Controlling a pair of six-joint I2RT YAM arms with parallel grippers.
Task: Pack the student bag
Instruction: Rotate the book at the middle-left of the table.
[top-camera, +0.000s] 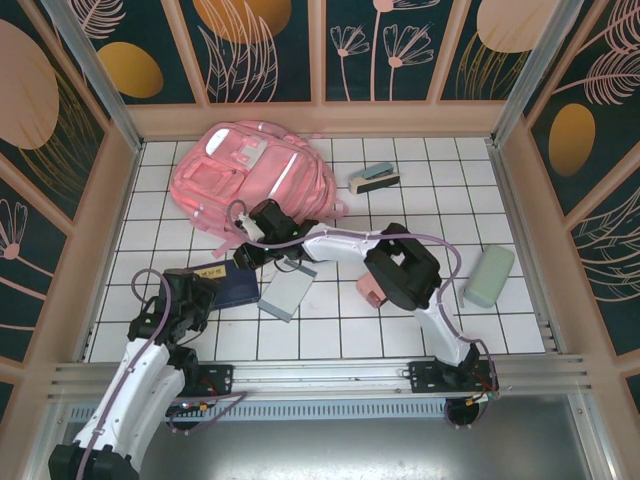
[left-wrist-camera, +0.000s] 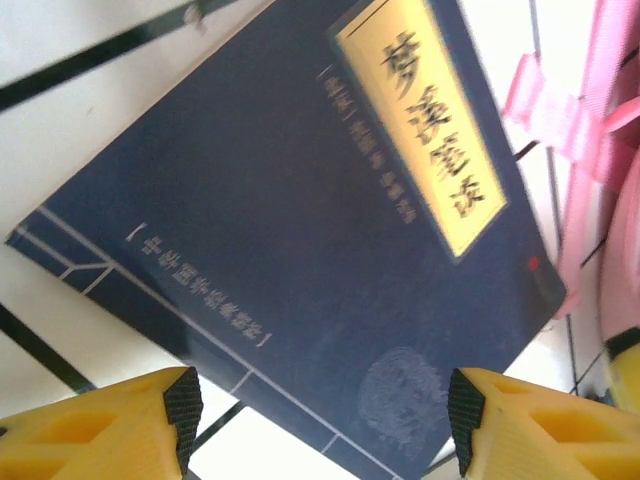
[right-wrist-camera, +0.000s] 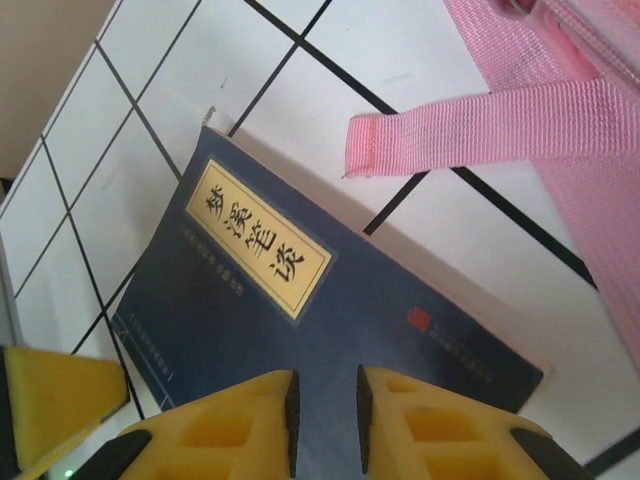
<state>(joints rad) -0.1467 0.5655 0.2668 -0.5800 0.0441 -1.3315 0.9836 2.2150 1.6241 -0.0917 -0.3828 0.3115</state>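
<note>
The student bag, big and pink, lies at the back left of the tiled table, and one pink strap trails toward the front. Just in front of it a dark blue book with a yellow title label lies flat. My left gripper is open wide, its fingertips on either side of the book's near corner. In the top view, my left gripper sits at the book's left edge. My right gripper reaches across from the right. Its jaws stand a narrow gap apart over the book's cover, with nothing between them in my right gripper.
A grey notebook lies right of the book. A small pink box sits under my right arm. A pale green case lies at the right, and a teal-and-brown block at the back. Wooden walls enclose the table.
</note>
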